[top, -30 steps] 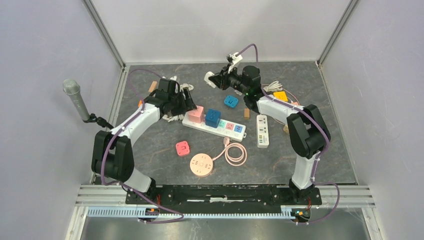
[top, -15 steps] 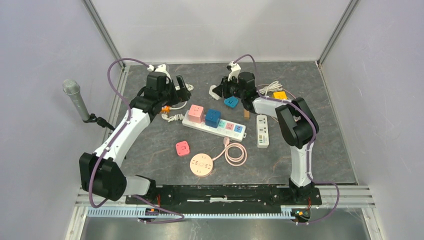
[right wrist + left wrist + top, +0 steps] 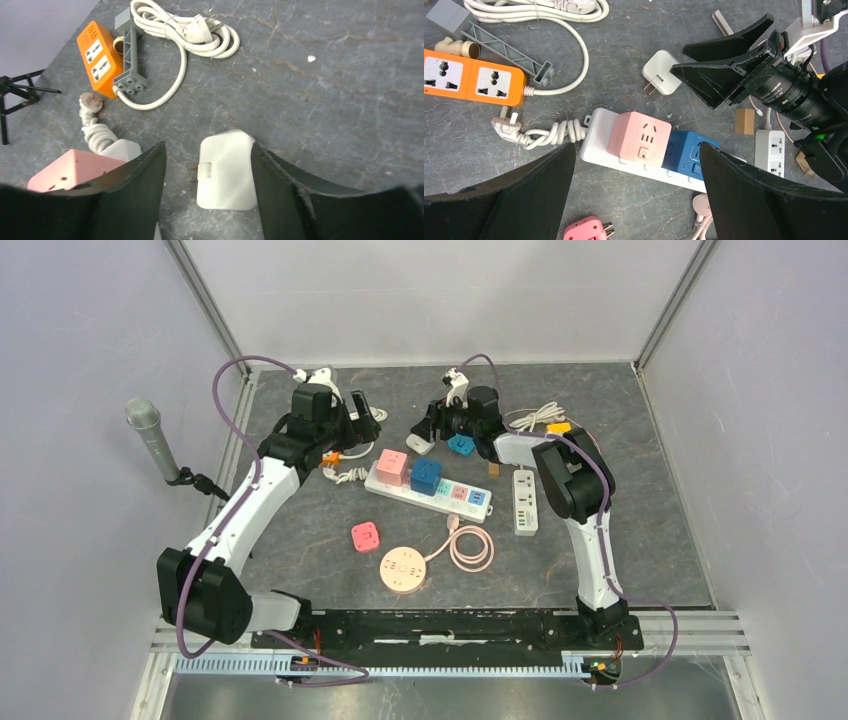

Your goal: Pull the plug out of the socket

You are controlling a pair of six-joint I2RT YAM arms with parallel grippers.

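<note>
**White plug lies loose on the table, clear of the strip**

The white square plug (image 3: 421, 444) lies flat on the grey stone-patterned table (image 3: 640, 540), its two metal prongs bare and in no socket. Taking 12 o'clock as the far wall in the overhead view, it sits at about 1 o'clock from the pink cube adapter (image 3: 391, 466), near it but apart.

The right gripper (image 3: 207, 150) is low over the plug with its black fingers (image 3: 135, 195) spread partway. In the right wrist view the plug shows between them, with a clear gap at the 9 o'clock finger. Whether the 3 o'clock finger touches it cannot be told. Nothing is clamped.

The pink cube adapter is seated at the 9 o'clock end of the long white power strip (image 3: 452, 502). A dark blue cube adapter (image 3: 426, 475) is plugged in just beside it at 3 o'clock. The strip's thick white cord (image 3: 549, 136) is knotted at its 9 o'clock end.

The left gripper (image 3: 636, 150) hangs above the strip with its jaws as wide as they go, holding nothing.

At 10 o'clock from the strip lie an orange two-outlet block (image 3: 471, 80), a grey toy-brick bar (image 3: 506, 50) and a coiled white cable (image 3: 534, 10). A small blue cube plug (image 3: 461, 445) rests at 3 o'clock of the white plug. At 6 o'clock of the strip are a small pink plug (image 3: 365, 536) and a round peach socket disc (image 3: 402, 570)
</note>
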